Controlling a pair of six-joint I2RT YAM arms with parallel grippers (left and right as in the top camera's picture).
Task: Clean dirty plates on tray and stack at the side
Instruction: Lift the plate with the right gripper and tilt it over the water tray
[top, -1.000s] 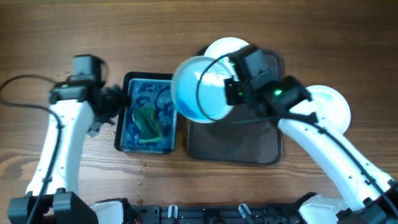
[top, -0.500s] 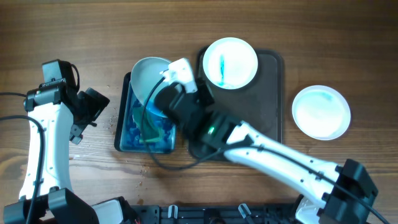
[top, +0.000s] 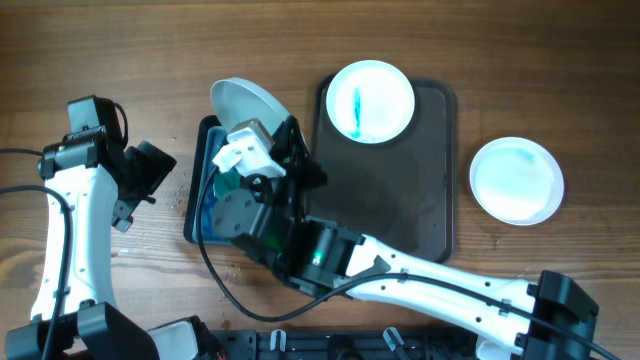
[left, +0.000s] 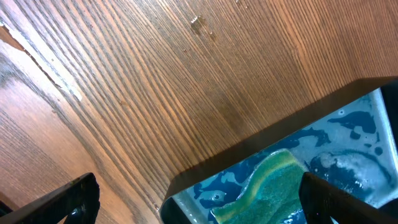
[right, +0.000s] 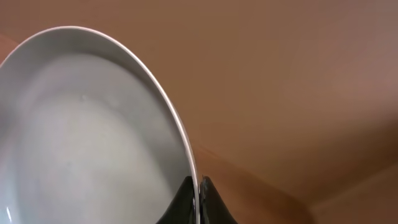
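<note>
Right gripper (right: 198, 198) pinches a tilted white plate (top: 245, 100) over the basin (top: 203, 215).

Overhead view: illumination is even and diffuse with no hard glare; the white plate (top: 516, 180) at 3 o'clock is close to clipping, and the tray (top: 400, 200) carries a faint sheen with a soft shadow toward its 7 o'clock corner beside the right arm (top: 420, 275). Left wrist view: the grain of the table (left: 155, 74) is sharp, while the fingers (left: 74, 199) of the left gripper (left: 199, 186), at 7 and 5 o'clock, are dark and soft. Right wrist view: the held plate (right: 93, 137) is softly focused and shaded grey inside, and the background from 12 to 4 o'clock is blurred to plain brown.
</note>
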